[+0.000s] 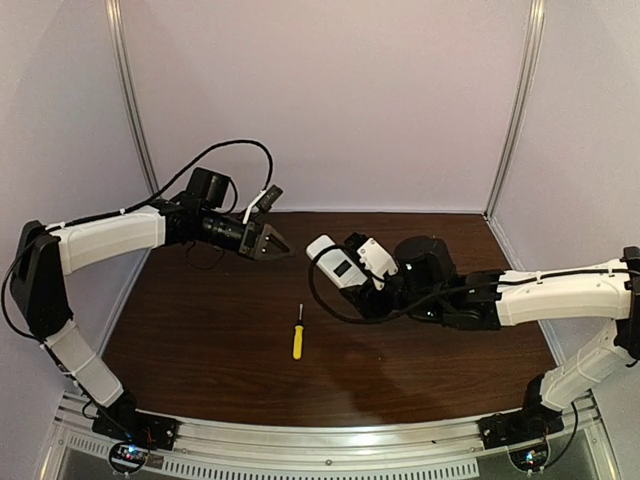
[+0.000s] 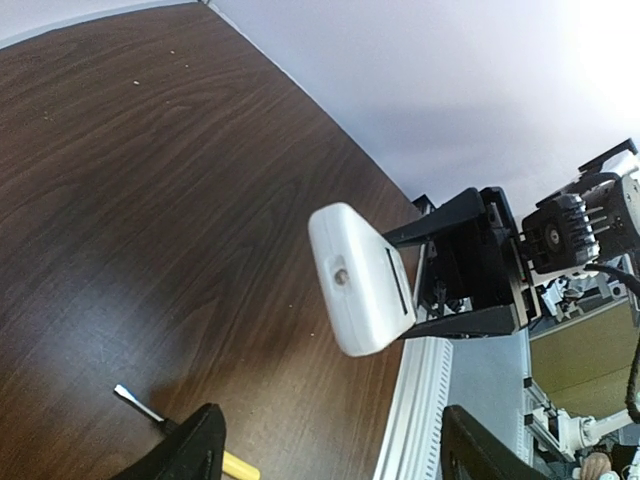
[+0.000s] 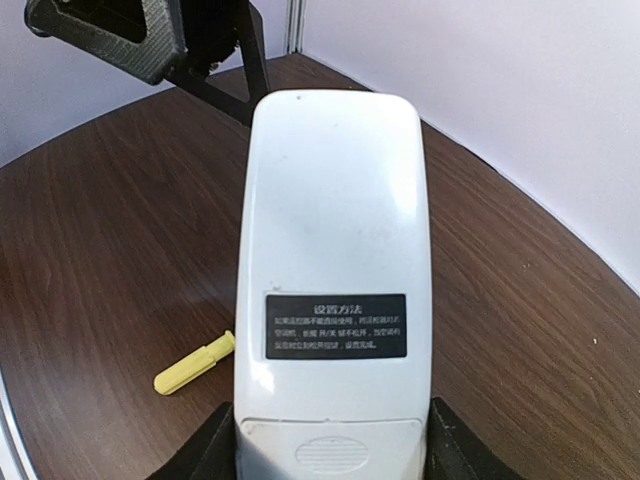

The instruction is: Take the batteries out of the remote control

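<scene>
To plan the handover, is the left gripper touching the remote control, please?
Apart: top external view shows table between left gripper and remote control.

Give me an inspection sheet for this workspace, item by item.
Surface: dark wood table, a few pale specks.
Job's things: remote control held off the table, label side toward the right wrist camera; batteries: nothing seen.
Clutter: yellow-handled screwdriver lying on the table.
Grippers: right tool shut on the remote control's end; left tool open, empty, facing the remote control.
Cables: black cable looping behind the left tool.
Surroundings: pale walls; metal rail at the near edge.
</scene>
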{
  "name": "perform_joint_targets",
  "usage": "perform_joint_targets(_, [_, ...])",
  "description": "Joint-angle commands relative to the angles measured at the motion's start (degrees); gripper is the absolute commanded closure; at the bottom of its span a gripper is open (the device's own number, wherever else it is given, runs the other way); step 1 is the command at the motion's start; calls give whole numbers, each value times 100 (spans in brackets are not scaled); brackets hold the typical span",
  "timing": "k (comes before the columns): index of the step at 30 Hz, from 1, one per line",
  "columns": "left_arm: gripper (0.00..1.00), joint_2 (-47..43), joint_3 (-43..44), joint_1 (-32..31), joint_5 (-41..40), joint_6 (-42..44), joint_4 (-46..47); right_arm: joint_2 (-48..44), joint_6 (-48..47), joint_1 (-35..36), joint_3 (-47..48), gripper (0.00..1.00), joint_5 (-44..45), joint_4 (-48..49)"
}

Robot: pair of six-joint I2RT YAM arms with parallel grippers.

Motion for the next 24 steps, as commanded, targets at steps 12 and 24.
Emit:
perform_joint_targets(12, [25,65,-317,-187,957,-819,1065,99,-545,95,443,53,-464,365])
perform_joint_targets(24, [29,190,-396,-252,1198,-1128,1394,391,-776,317,692,53,-403,354])
